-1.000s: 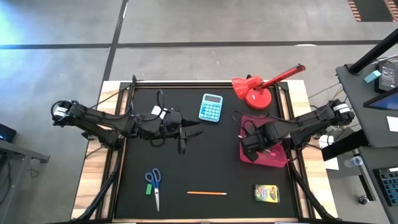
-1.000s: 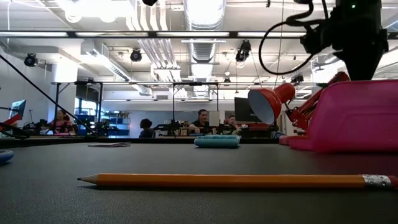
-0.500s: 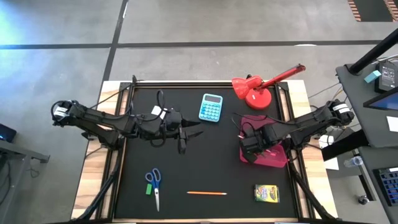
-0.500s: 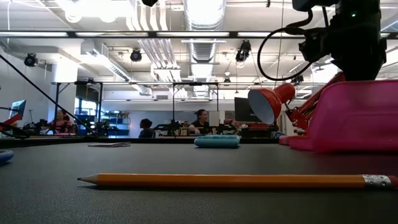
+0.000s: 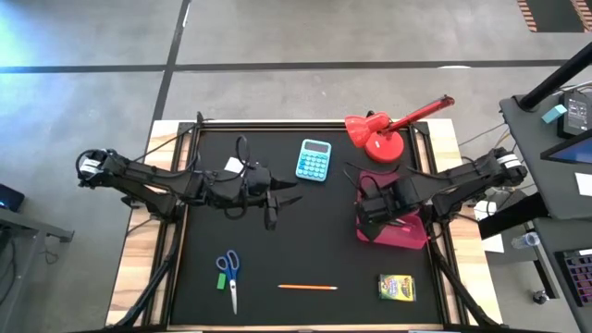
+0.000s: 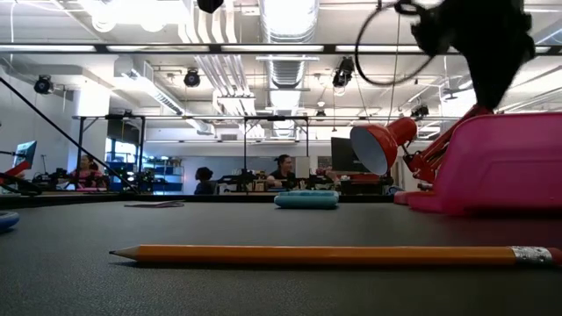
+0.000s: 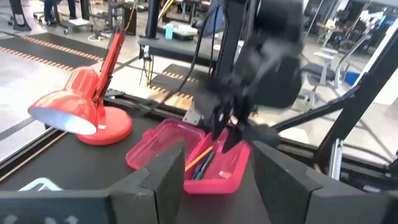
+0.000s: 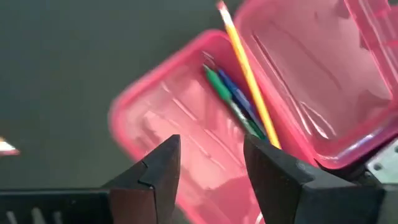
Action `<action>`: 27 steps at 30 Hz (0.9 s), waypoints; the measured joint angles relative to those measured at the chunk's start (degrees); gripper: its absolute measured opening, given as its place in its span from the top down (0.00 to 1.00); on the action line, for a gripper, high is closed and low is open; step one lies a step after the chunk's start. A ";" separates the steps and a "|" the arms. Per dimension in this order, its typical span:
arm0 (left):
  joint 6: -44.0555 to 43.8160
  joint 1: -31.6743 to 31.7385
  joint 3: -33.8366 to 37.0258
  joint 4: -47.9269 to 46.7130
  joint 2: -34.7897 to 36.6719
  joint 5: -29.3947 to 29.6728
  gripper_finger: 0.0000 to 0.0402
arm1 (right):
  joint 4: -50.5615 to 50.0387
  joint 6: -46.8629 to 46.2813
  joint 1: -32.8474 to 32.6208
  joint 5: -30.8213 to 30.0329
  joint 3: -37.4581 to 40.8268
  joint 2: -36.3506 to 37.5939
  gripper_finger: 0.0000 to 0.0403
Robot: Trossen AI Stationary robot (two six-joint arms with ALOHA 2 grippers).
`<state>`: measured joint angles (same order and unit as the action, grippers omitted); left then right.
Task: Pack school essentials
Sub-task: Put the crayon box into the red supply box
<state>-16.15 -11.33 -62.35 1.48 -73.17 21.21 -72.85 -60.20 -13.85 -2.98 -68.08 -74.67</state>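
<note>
A pink pencil case [image 5: 393,227] stands open near the table's right edge. In the right wrist view the case [image 8: 186,124] holds an orange pencil [image 8: 249,74], a blue pen [image 8: 239,93] and a green pen [image 8: 224,93]. My right gripper [image 5: 368,213] hovers open just above it [image 8: 211,162]. My left gripper [image 5: 283,207] waits open at mid-table, pointing toward the case [image 7: 214,180]. Lying flat near the near edge are another orange pencil [image 5: 307,288], blue-handled scissors [image 5: 230,273], a green block [image 5: 221,280] and a crayon box [image 5: 397,288]. A white square shows beside my left gripper.
A light blue calculator [image 5: 314,159] and a red desk lamp [image 5: 379,134] stand near the far edge, the lamp just beyond the case. Bare black mat [image 5: 314,240] lies between the two grippers and the items along the near edge. People sit in the room far behind the table.
My right gripper has risen from the pink case's opening: in the low view it has moved upward, clear of the rim. The case and its contents have stayed where they were.
</note>
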 joint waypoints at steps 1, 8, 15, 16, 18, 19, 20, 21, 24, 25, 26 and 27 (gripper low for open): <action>0.03 0.00 0.00 -0.76 0.00 0.00 0.58 | 0.13 -0.45 -0.03 -0.01 -1.44 0.00 0.59; -1.16 0.00 0.00 -4.88 0.00 -0.11 0.58 | 8.30 -3.55 -4.18 -0.07 -5.78 -0.03 0.61; -3.05 0.00 0.00 -5.65 0.00 -0.09 0.58 | 16.58 -9.23 -12.58 -0.04 -5.78 -1.77 0.59; -3.05 0.00 0.00 -5.78 0.00 -0.09 0.58 | 16.66 -10.79 -13.91 0.01 -5.78 -2.29 0.58; -3.07 0.00 0.00 -6.14 0.00 -0.07 0.58 | 16.68 -14.28 -16.72 0.55 -5.78 -3.46 0.55; -3.09 0.00 0.00 -6.45 0.00 -0.07 0.58 | 16.69 -15.93 -18.13 1.10 -5.78 -4.10 0.53; -3.14 0.00 0.00 -6.82 0.00 -0.07 0.58 | 16.73 -17.27 -19.52 1.73 -5.78 -4.82 0.51; -3.18 0.00 0.02 -6.99 0.00 -0.07 0.58 | 16.94 -18.52 -20.96 1.98 -5.78 -5.64 0.49; -3.20 0.00 0.04 -7.05 0.00 -0.05 0.58 | 18.34 -21.00 -24.80 2.16 -5.78 -7.98 0.43; -3.20 0.00 0.04 -7.04 0.00 -0.04 0.58 | 18.55 -21.50 -25.78 2.18 -5.78 -8.71 0.41; -3.20 0.00 0.04 -7.04 0.00 -0.04 0.58 | 18.38 -22.49 -26.62 2.25 -5.78 -9.56 0.40; -3.20 0.00 0.06 -7.04 0.00 -0.04 0.58 | 18.29 -23.20 -27.35 2.29 -5.78 -10.38 0.38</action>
<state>-19.35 -11.33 -62.29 -5.56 -73.17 21.17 -54.56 -83.40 -41.20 -0.69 -73.87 -85.05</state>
